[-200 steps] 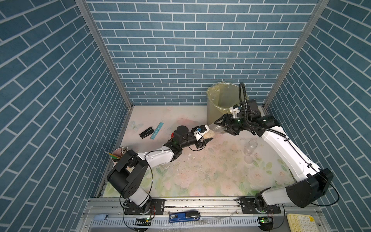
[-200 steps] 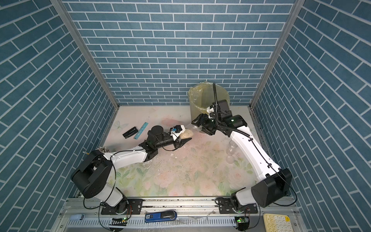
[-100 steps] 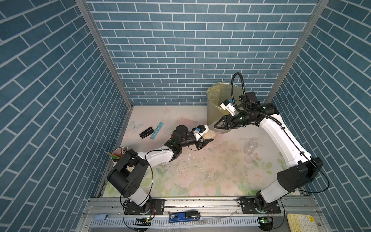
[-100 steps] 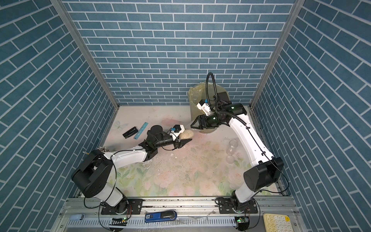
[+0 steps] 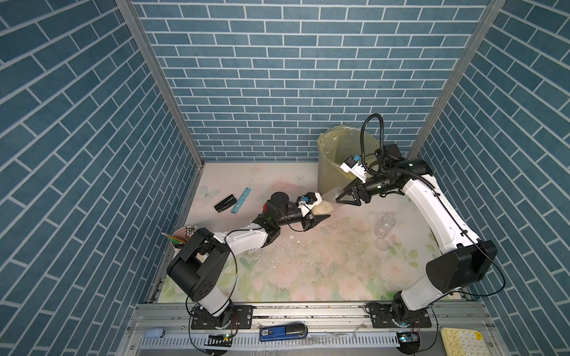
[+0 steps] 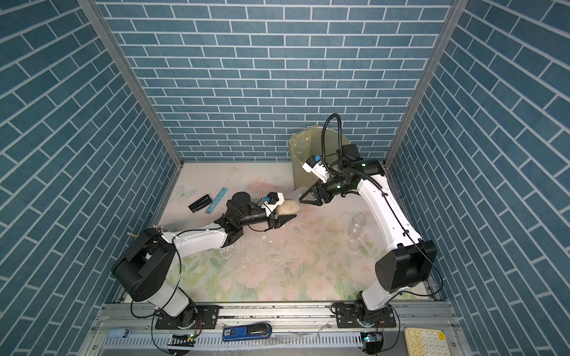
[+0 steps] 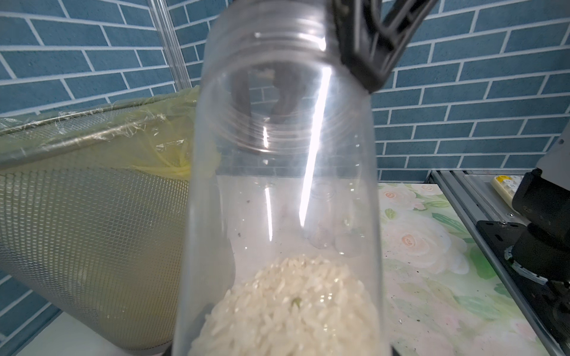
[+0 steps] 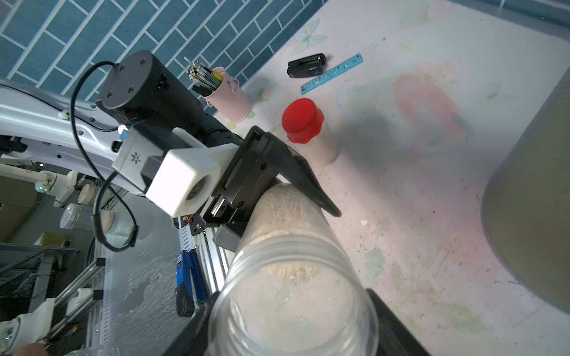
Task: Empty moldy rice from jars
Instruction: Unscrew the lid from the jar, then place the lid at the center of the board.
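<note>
The moldy rice sits in the left end of a clear jar tipped sideways above the counter by the bin, my left jaws squeezing that end, my right jaws squeezing its open end.

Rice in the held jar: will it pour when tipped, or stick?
Probably sticks: the jar, held off upright between left gripper and right gripper, shows the rice as one domed clump at its base. Likely needs shaking. If freed, it may drop as a lump, not a stream.
</note>
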Controlling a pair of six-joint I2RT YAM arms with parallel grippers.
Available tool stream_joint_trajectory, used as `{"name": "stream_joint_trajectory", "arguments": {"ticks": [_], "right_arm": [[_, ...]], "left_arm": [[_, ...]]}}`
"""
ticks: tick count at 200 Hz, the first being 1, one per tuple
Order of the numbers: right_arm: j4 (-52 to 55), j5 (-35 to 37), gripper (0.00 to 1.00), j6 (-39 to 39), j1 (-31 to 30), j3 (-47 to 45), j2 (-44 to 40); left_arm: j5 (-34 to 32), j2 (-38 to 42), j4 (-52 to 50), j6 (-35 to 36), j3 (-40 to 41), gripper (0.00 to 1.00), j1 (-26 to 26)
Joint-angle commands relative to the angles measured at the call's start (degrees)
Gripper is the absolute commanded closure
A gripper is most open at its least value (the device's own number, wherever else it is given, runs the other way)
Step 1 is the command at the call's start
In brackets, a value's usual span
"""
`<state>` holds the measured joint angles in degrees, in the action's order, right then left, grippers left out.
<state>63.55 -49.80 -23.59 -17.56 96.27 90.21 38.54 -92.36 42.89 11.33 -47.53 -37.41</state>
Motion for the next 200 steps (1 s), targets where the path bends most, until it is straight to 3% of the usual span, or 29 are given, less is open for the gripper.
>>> {"name": "stream_joint_trajectory", "arguments": {"ticks": [1, 88, 108, 140, 200], "right_arm": [[-7.55, -0.70, 0.68, -7.82, 1.72, -1.84, -5.02], [-11.20, -7.15, 0.80, -11.93, 5.52, -7.37, -8.40], [-10.68, -9.31, 0.87, -13.08, 6.92, -7.85, -8.48], [-10.25, -10.81, 0.88, -13.38, 7.41, -8.36, -8.69], [-15.60, -3.71, 0.89, -7.23, 7.43, -13.75, -11.29]], "left_arm": [[-1.19, -0.81, -0.75, -1.40, 1.41, 1.00, 1.14], [-1.51, -1.03, 2.34, -2.73, 2.48, 1.00, 1.37], [-0.93, -0.81, 3.06, -3.74, 2.72, 1.00, 1.96], [-0.17, -0.33, 3.42, -4.78, 2.35, 1.00, 2.52], [-0.98, 0.39, 5.37, -5.62, 2.73, 1.00, 2.52]]}}
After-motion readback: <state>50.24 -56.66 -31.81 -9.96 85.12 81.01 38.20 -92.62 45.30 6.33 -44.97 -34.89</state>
